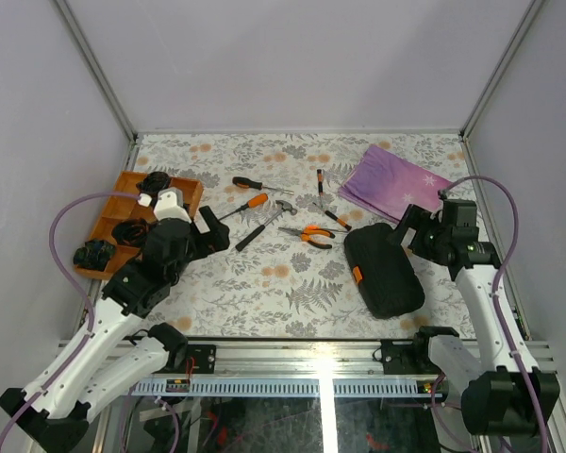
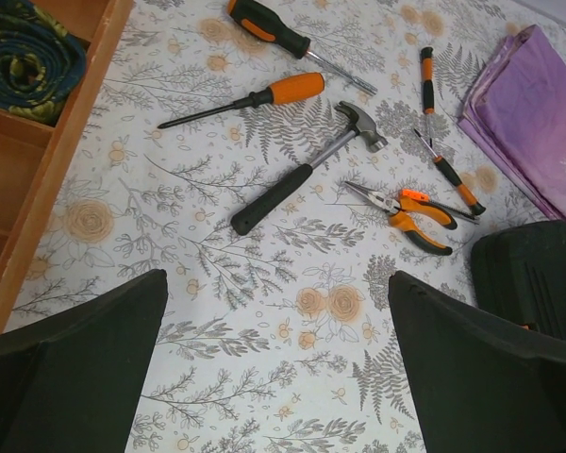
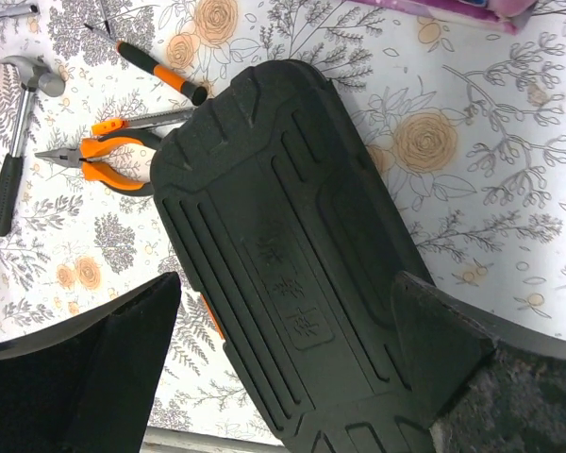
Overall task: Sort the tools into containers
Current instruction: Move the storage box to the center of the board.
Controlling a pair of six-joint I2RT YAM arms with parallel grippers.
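Note:
The black tool case (image 1: 382, 269) lies shut at the right front, its orange latch (image 1: 357, 275) facing left. My right gripper (image 1: 410, 226) hovers open over the case (image 3: 292, 255), jaws spread to either side of it and not touching. The tools lie loose mid-table: two larger screwdrivers (image 1: 248, 183) (image 1: 255, 201), a hammer (image 1: 269, 222), orange pliers (image 1: 311, 234) and two thin screwdrivers (image 1: 320, 179) (image 1: 335, 218). My left gripper (image 1: 215, 231) is open and empty, above bare table short of the hammer (image 2: 302, 175) and pliers (image 2: 410, 212).
An orange divided tray (image 1: 113, 209) with black coiled lumps stands at the left, under my left arm. A purple cloth (image 1: 391, 179) lies at the back right. The table's front rail (image 1: 311, 354) runs just before the case.

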